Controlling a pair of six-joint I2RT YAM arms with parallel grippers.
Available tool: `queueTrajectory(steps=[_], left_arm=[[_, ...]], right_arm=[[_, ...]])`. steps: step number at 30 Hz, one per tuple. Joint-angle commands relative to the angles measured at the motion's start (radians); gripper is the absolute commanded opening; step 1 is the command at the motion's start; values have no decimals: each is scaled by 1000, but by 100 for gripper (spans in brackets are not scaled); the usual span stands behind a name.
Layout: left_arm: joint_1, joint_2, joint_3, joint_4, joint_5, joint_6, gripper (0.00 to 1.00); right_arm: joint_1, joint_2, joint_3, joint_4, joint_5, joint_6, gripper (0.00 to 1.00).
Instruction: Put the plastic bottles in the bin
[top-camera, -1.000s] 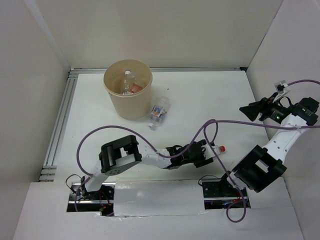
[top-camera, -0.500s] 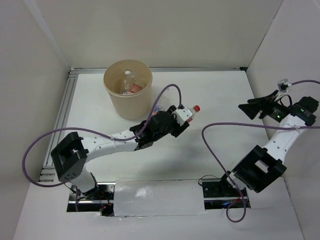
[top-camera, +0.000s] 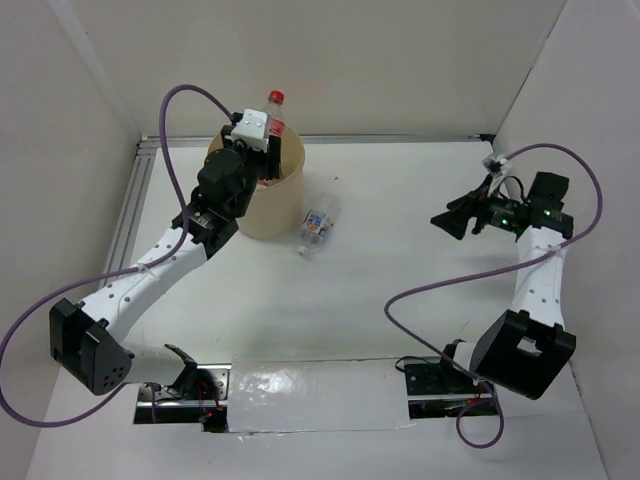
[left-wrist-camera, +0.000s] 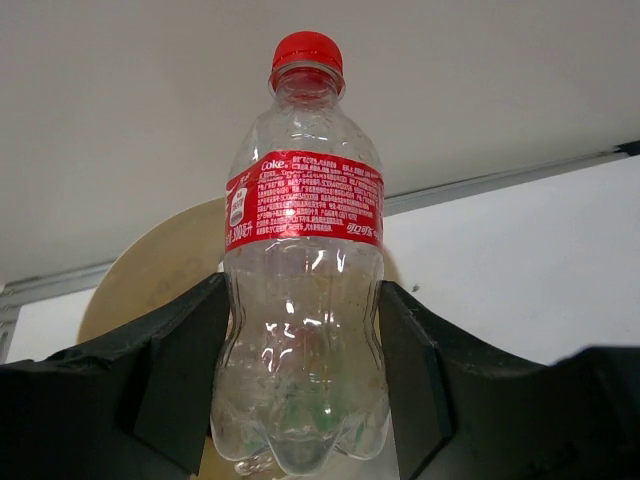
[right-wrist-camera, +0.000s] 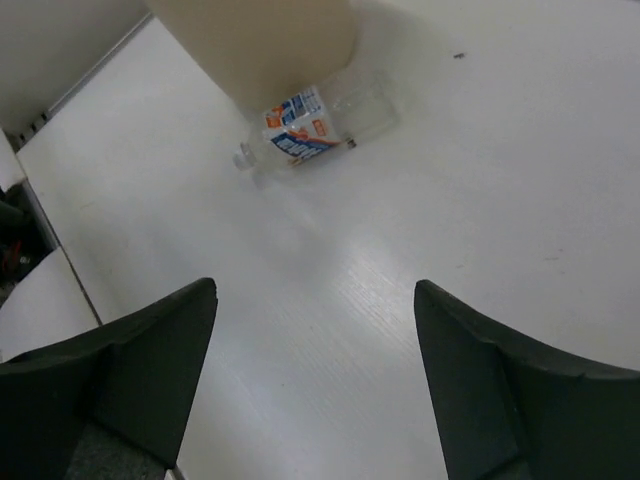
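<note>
My left gripper (top-camera: 255, 150) is shut on a clear bottle with a red label and red cap (left-wrist-camera: 303, 270), held above the beige bin (top-camera: 275, 205); its cap (top-camera: 275, 97) points toward the back wall. The bin's rim also shows behind the bottle in the left wrist view (left-wrist-camera: 150, 275). A clear bottle with a blue and orange label (top-camera: 317, 225) lies on the table just right of the bin; it also shows in the right wrist view (right-wrist-camera: 310, 130). My right gripper (top-camera: 445, 221) is open and empty, well right of that bottle.
White walls enclose the table on three sides. A metal rail (top-camera: 125, 235) runs along the left edge. Purple cables (top-camera: 440, 280) loop over the table between the arms.
My left gripper has carried the red-label bottle from the near middle of the table up to above the bin. My right gripper has moved left, toward the lying bottle.
</note>
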Motion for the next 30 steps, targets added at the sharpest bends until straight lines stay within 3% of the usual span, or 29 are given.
queueTrajectory(steps=[1,4,5,6,8,9,13,20,30], left_arm=[[60,-3,-5,-75,-21,-47,22],[93,-14,-43,-100,-3,-66,33],[93,-14,-52,-115,-3,-76,38],[103,-14,-52,-125,-3,-90,51],[114,-14,-62,-148,-12,-104,61],[125,-14,-62,-158,-24,-115,87],[136,-34,-34,-159,-15,-106,100],[96,-221,-8,-261,9,-130,100],[-116,-707,-416,-536,-53,-343,100]], right_arm=[[164,-72,-6,266,256,191,92],[377,-36,35,317,467,258,100],[414,2,48,334,498,310,100],[451,22,58,360,544,362,100],[460,111,95,412,554,511,100],[478,153,121,412,554,544,100],[540,324,180,442,566,709,100],[682,562,262,555,695,917,100],[816,840,479,590,796,1065,100]])
